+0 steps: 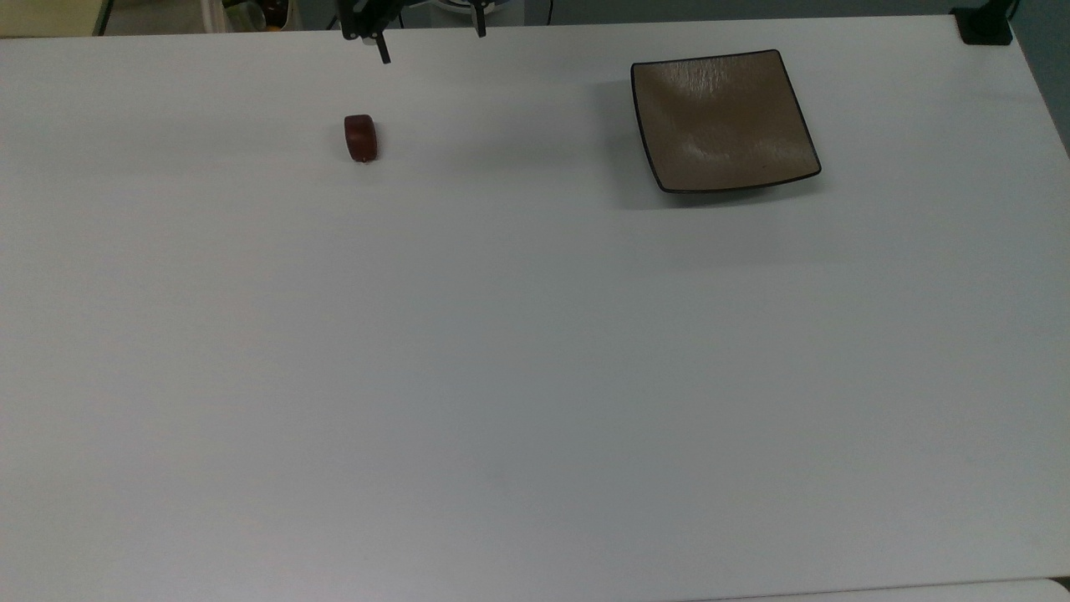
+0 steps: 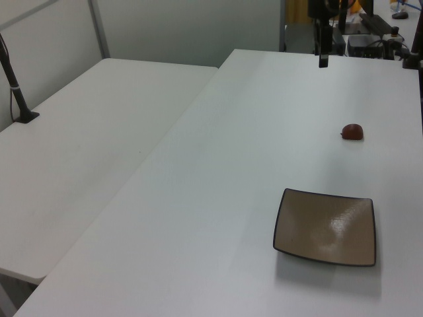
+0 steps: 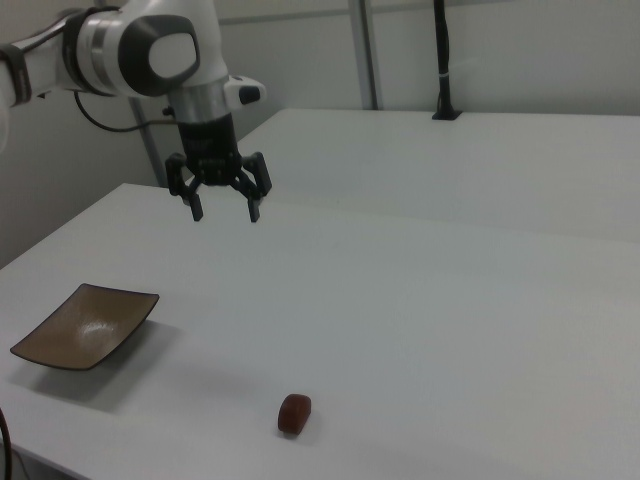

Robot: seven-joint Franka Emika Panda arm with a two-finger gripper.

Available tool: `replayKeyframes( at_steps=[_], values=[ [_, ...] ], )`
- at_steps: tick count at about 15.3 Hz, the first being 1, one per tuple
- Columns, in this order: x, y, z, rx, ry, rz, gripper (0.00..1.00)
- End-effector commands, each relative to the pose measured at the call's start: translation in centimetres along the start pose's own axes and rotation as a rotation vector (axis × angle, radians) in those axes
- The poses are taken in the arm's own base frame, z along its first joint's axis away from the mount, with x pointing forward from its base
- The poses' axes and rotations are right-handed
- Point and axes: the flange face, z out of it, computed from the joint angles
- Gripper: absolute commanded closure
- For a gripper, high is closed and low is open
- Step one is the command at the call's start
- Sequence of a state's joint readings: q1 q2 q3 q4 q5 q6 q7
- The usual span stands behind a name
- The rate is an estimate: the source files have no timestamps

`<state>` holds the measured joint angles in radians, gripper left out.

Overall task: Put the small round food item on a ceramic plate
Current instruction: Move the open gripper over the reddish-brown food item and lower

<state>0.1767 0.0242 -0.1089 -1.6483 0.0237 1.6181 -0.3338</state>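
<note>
The small round food item (image 1: 360,138) (image 2: 352,131) (image 3: 294,413), a dark reddish-brown lump, lies on the white table (image 1: 501,351). The ceramic plate (image 1: 723,121) (image 2: 326,226) (image 3: 85,325), square and taupe-brown with a dark rim, rests bare toward the top view's right. My gripper (image 1: 433,46) (image 2: 323,61) (image 3: 226,214) hangs open well above the table near its far edge, holding nothing. In the top view it is beyond the food item and a little to the right of it. In the right view it hovers high between plate and food item.
A second white table (image 2: 99,152) adjoins in the left view's left, with a black post (image 2: 16,86) clamped at its edge. A black clamp (image 1: 985,25) sits at the top view's upper right corner. Open tabletop spreads between the food item and the plate.
</note>
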Motion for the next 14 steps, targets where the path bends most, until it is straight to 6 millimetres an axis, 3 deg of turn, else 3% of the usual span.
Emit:
replayKeyframes(
  at_steps=[1,10,14],
  values=[
    [-1.7,2.0,2.5,0.018,-0.035,0.028,0.00],
    [-4.0,5.6,9.6,0.001,-0.094,0.087,0.00],
    [-4.7,6.2,12.5,-0.013,-0.106,0.091,0.00]
  ],
)
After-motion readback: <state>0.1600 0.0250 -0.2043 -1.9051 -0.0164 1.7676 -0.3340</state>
